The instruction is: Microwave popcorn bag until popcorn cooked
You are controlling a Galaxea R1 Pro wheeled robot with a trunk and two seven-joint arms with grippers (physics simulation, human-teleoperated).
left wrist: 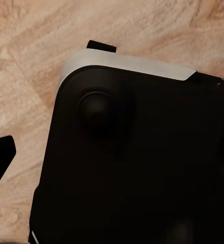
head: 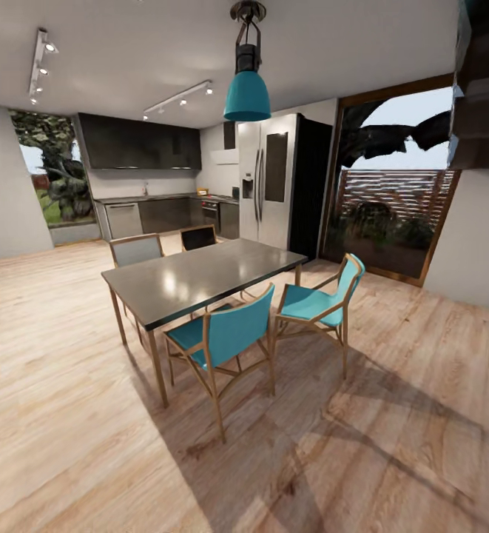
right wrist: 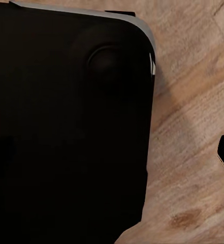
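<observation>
Glossy dark table top (head: 200, 277), matt teal chair fabric (head: 233, 333), grained wood floor (head: 66, 444)

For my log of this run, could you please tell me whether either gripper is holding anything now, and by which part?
It cannot be told. Both wrist views look down on the robot's black base over the wood floor, with nothing visibly held.

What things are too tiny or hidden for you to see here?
- Far countertop, head view: too small and distant to tell what sits on it; no popcorn bag or microwave can be made out.
- Floor under the dining table, head view: partly hidden by the teal chairs.
- Both wrist views: a black rounded body covers most of the wood floor, and each tool's open-or-shut state cannot be told.
</observation>
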